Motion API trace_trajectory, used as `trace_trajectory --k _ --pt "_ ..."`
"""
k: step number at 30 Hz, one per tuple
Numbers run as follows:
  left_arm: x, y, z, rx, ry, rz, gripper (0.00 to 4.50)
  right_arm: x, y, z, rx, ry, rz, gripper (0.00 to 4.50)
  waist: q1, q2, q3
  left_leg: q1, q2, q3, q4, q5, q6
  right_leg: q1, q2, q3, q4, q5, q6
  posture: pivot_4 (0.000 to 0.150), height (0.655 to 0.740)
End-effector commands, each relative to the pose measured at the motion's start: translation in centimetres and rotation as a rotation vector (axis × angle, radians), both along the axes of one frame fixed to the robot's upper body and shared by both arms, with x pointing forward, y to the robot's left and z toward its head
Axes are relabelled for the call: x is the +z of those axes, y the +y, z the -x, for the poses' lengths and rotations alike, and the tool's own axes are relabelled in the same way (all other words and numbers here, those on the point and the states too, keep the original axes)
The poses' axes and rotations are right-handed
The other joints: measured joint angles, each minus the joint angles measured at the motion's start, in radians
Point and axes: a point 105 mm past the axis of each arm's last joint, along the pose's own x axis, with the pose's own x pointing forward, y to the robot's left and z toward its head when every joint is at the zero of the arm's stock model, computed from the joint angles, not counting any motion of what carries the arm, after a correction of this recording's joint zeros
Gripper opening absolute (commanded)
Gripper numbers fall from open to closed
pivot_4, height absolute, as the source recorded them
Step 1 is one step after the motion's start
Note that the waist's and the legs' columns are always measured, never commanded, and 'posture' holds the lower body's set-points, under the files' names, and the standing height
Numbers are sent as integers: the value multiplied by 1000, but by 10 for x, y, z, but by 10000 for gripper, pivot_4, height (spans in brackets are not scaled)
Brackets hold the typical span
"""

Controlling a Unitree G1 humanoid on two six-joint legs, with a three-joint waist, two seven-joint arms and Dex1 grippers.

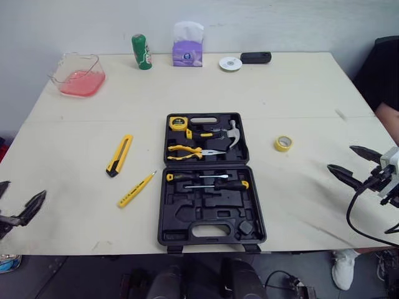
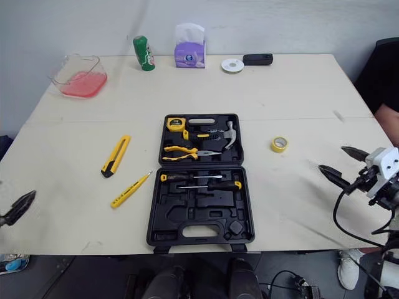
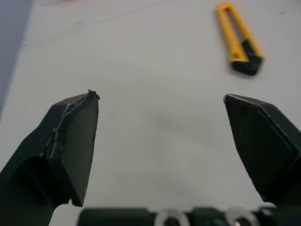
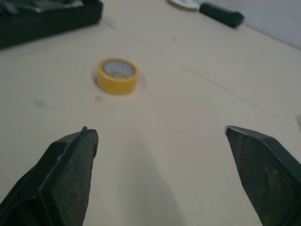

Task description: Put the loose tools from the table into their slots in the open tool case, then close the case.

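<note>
The black tool case (image 1: 209, 177) lies open at the table's middle, with a tape measure, hammer, pliers and two screwdrivers in its slots. Left of it lie a yellow utility knife (image 1: 119, 154) (image 3: 239, 38) and a slim yellow tester screwdriver (image 1: 136, 189). A yellow tape roll (image 1: 283, 143) (image 4: 117, 75) sits right of the case. My left gripper (image 1: 19, 202) (image 3: 160, 141) hovers open at the table's front left edge, well short of the knife. My right gripper (image 1: 353, 163) (image 4: 160, 165) is open at the right edge, some way from the tape roll.
Along the far edge stand a clear container of pink liquid (image 1: 79, 75), a green can (image 1: 141, 52), a purple tissue pack (image 1: 187, 45), a white disc (image 1: 230, 63) and a black device (image 1: 255, 57). A person's dark sleeve (image 1: 383, 75) shows at the right.
</note>
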Motion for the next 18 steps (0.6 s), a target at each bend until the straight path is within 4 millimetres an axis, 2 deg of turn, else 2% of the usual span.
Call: trace_trajectory --k 1,4,7,12,18 --pt "9 -32 -5 -182 46 39 45000 20 26 13 200 -72 -16 44785 1 0 0 0 0 0 0 0 0 0 0 0 0 0 0 1500 7400" --pt "1 -53 -8 -317 154 37 45000 32 58 18 333 -109 -31 44785 1 2 0 0 0 0 0 0 0 0 0 0 4 0 0 1500 7400" --pt "-4 -62 -19 -370 195 -25 45000 34 97 33 508 -140 11 44785 2 3 0 0 0 0 0 0 0 0 0 0 4 0 0 1500 7400" --pt "-15 -78 -33 -406 233 -8 45000 41 141 38 626 -186 -40 44785 1 3 0 0 0 -1 0 1 -1 -1 1 0 5 0 0 1500 7400" --pt "-41 -96 -47 -408 298 -14 45000 39 178 45 752 -172 -42 44785 2 3 0 0 -1 -1 0 1 -1 -1 1 0 5 0 0 1500 7400"
